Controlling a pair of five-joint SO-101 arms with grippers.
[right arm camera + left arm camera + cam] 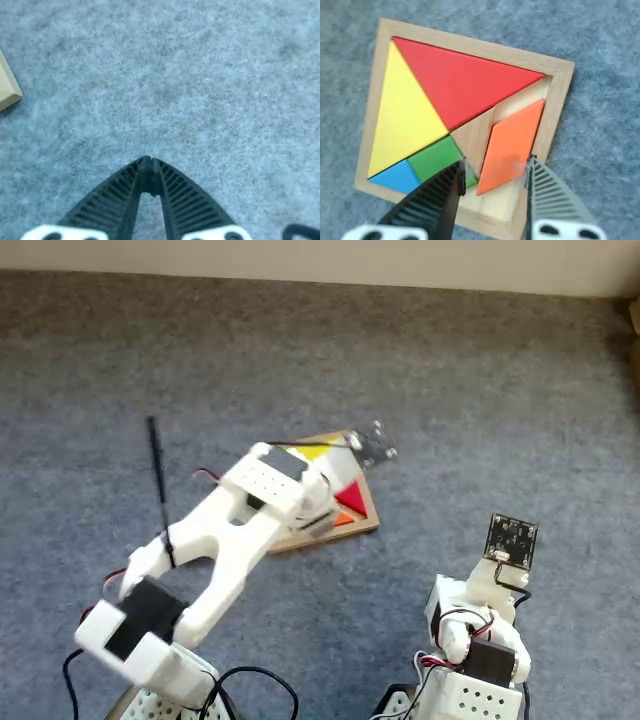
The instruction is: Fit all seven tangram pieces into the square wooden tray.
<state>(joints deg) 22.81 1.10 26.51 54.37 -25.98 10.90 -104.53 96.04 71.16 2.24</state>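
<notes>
1. The square wooden tray (560,90) lay on the carpet (450,360), under the left gripper (495,165).
2. Inside it, a large triangle (465,82) lay edge to edge with a second large triangle (402,120).
3. The parallelogram (512,140) lay in the tray — between that gripper's fingers (440,195).
4. The right gripper (150,172) hung over carpet — apart from the tray.

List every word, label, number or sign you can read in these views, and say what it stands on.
No readable text in any view.
Tangram pieces: plain colours, no markings.
Wooden tray: bare wood, no label.
Small dark circuit board: any print is too small to read.
</notes>
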